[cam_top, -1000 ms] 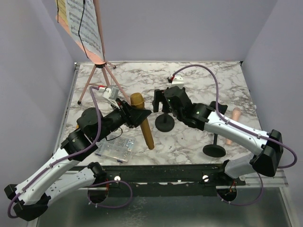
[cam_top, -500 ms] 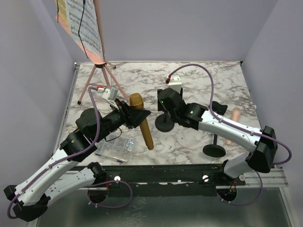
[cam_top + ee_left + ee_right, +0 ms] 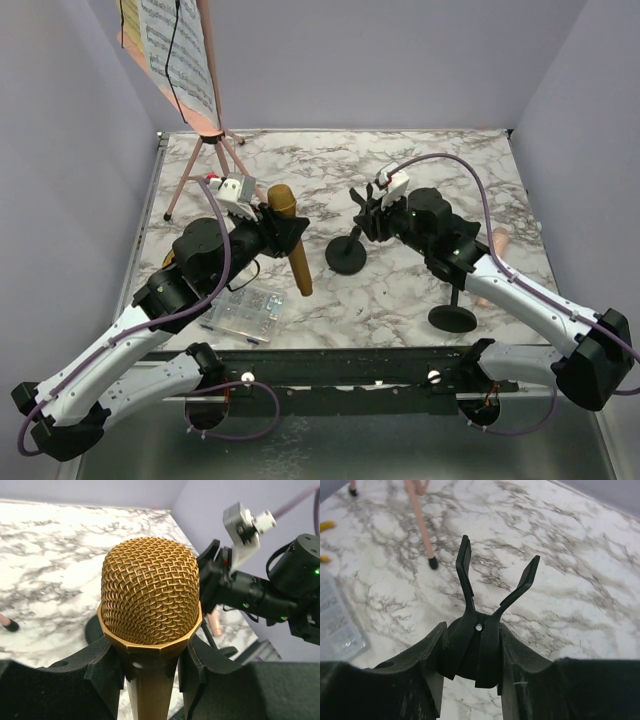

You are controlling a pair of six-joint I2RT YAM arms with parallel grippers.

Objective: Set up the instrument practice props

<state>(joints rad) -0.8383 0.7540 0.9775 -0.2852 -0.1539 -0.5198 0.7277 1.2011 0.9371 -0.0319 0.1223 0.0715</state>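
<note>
My left gripper [image 3: 287, 238] is shut on the gold microphone [image 3: 291, 250], gripping just below its mesh head [image 3: 150, 590]; its fingers [image 3: 106, 666] press both sides of the neck. My right gripper [image 3: 370, 214] is shut on the forked clip [image 3: 492, 592] of a black mic holder, whose round base [image 3: 346, 259] rests on the marble. A second mic holder [image 3: 452, 317] stands near the front right. The pink microphone [image 3: 498, 241] lies behind my right arm, partly hidden. The pink music rack [image 3: 205, 150] with sheet-music pages [image 3: 178, 50] stands at the back left.
A clear compartment box [image 3: 246, 314] lies under my left arm near the front edge. Yellow plier handles [image 3: 325, 526] show at the far left. One pink rack leg [image 3: 421, 525] ends in a black foot not far from the held clip. Walls enclose the table.
My right gripper swung round to the holder's right side and closed on its clip. My left arm shifted the gold microphone slightly left and back.
</note>
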